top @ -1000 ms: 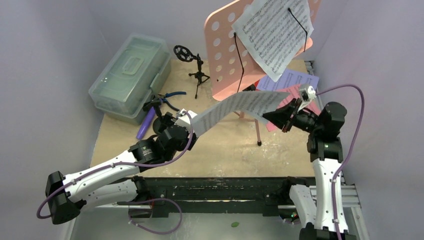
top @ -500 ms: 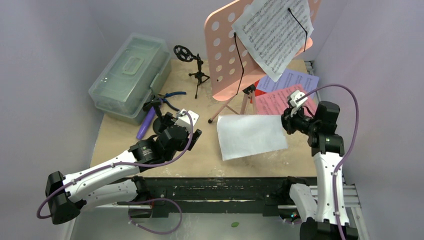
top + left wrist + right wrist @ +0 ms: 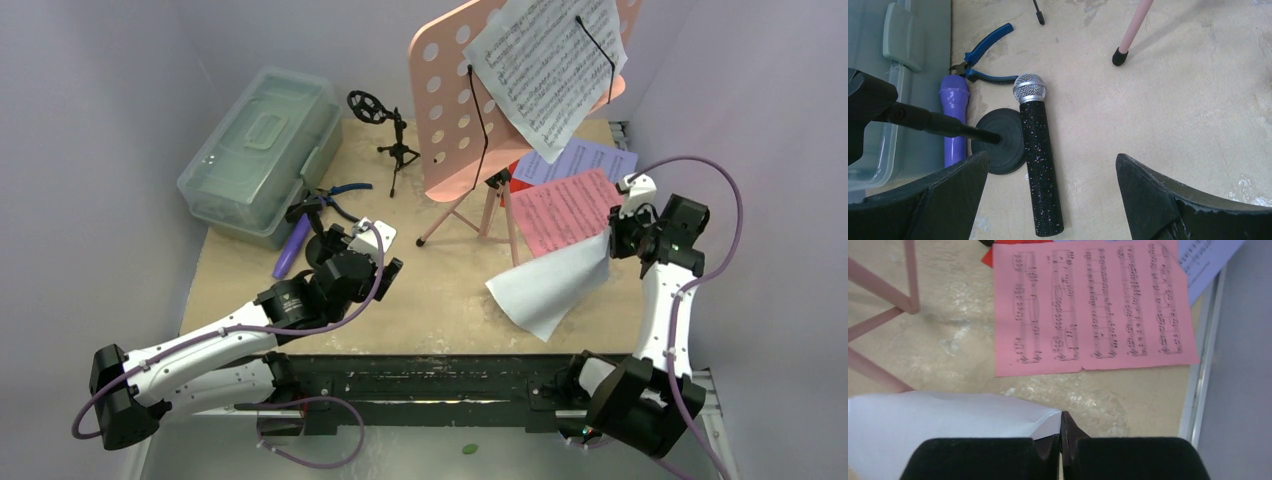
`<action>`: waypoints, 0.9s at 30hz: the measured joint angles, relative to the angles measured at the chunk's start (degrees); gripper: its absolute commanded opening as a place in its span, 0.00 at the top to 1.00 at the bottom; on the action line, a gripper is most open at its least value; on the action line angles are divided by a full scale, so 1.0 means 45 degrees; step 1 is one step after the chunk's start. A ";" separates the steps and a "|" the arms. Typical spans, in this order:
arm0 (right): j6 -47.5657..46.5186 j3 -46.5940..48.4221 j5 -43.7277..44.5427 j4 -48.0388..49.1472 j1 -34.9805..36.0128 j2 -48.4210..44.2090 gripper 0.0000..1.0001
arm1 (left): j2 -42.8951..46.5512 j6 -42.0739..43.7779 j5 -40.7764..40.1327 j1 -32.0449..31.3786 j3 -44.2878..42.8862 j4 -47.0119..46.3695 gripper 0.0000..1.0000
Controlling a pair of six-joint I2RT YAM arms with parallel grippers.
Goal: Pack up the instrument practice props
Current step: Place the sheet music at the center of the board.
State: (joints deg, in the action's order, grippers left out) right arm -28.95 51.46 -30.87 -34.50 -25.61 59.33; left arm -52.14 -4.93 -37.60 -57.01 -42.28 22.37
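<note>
The white page (image 3: 548, 285) hangs curled over the bench's (image 3: 440, 300) right front, one corner pinched in the right gripper (image 3: 1060, 440), which is clamped tight on it. The wrist view cuts off most of the sheet. Just beyond lies a pink page (image 3: 1088, 305), and a lilac page (image 3: 1208, 260) behind it is half out of frame. The left gripper (image 3: 1052, 160) hovers spread wide, holding nothing, over the black-silver microphone (image 3: 1040, 165) — the purple microphone (image 3: 954, 115) lies beside it.

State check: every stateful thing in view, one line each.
left gripper: open, empty
right gripper: shut on white page
white page: held, drooping
case: lid closed
music rack: upright, sheet strapped on
pink page: flat on table
black-silver microphone: lying on table
purple microphone: lying beside case
</note>
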 measured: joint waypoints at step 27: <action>0.1452 0.2098 0.2662 0.2001 -0.0826 0.3521 1.00 | 0.0000 0.0000 0.0223 0.0000 0.0000 0.0000 0.03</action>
State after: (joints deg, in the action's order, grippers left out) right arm -22.41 60.90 -18.90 -25.50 -29.32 75.18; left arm -52.14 -4.93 -36.60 -57.01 -42.28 22.37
